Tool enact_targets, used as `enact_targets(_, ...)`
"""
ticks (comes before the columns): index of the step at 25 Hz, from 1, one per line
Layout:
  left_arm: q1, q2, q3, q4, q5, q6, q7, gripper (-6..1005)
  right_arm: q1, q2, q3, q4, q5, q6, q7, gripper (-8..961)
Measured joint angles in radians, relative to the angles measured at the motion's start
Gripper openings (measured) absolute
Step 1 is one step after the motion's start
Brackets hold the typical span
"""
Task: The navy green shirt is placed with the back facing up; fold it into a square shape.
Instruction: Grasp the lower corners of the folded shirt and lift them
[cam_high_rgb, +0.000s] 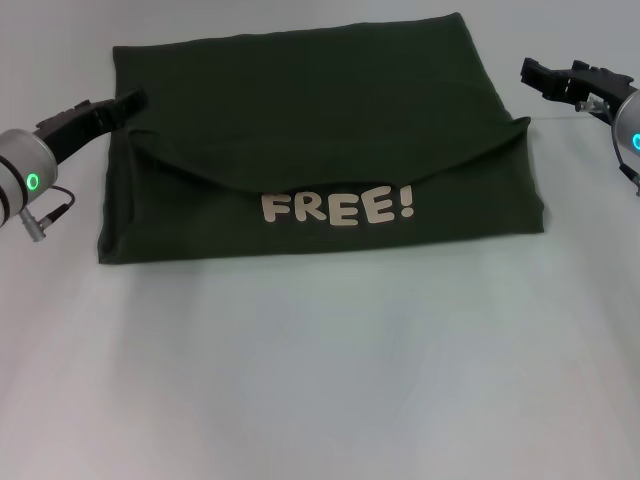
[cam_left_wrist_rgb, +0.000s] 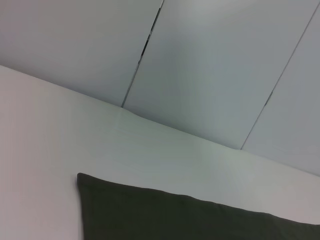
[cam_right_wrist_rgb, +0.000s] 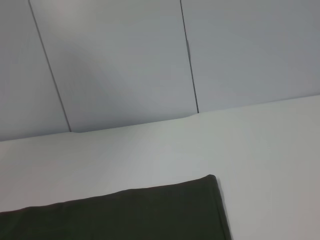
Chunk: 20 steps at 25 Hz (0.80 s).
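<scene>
Shirt (cam_high_rgb: 320, 130) lies mid-table (cam_high_rgb: 320, 400), folded into a wide rectangle, "FREE!" print (cam_high_rgb: 337, 208) showing | left gripper (cam_high_rgb: 128, 103) at its left edge, right gripper (cam_high_rgb: 545, 78) off its right corner, finger spread unclear | judged nearly done; flap looks loose.

Both wrist views cut off most of the navy green shirt (cam_left_wrist_rgb: 190, 220), showing only a far corner. The folded-over flap hides the fabric beneath it.
</scene>
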Motion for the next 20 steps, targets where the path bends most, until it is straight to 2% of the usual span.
enact_targets(8,0.001,0.000,0.000,0.001,0.000,0.011,-0.008,877,0.001,-0.002,0.003,0.000,0.001,0.000,0.000,765)
enact_targets(11,0.027,0.016,0.002,0.010,0.000,0.134,-0.049,877,-0.017,-0.003,0.010,-0.011,0.035,-0.049,0.011,765)
enact_targets(15,0.082,0.052,0.004,0.048,0.014,0.384,-0.124,876,-0.079,-0.040,0.003,-0.019,0.074,-0.250,0.089,765)
enact_targets(17,0.110,0.059,0.013,0.078,0.045,0.466,-0.165,876,-0.115,-0.063,-0.003,-0.023,0.068,-0.346,0.146,765)
enact_targets(20,0.144,0.060,0.028,0.127,0.128,0.518,-0.225,876,-0.170,-0.099,-0.033,-0.035,0.064,-0.487,0.213,765)
